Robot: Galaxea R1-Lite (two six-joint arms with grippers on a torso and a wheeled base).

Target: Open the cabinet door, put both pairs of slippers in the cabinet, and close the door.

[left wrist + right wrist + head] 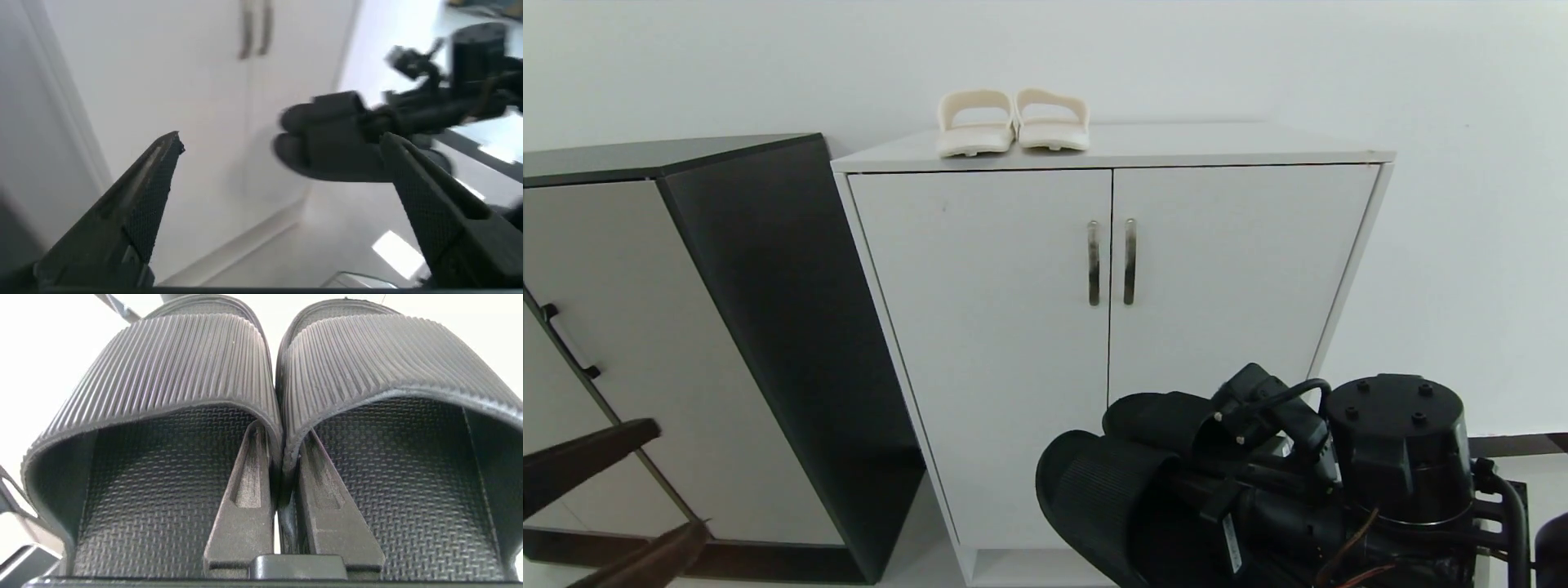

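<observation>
Two black ribbed rubber slippers point(188, 400) hang low at the near right, their inner walls pinched together in the narrow jaws of the right gripper point(282, 445). At the near left, the left gripper point(282, 145) stands wide and empty. Farther off, the white two-door cabinet point(988, 343) is shut. Its two upright metal bar handles point(1094, 263) lie up and right of that free gripper, probably the one to pull. A pair of cream slippers point(1013, 122) rests on its top.

Light: bright, even. Shadows: faint, soft. Glare: patch on floor point(399, 251), L wrist view. Head view: cabinet point(980, 327) sides lean, wide-angle.
</observation>
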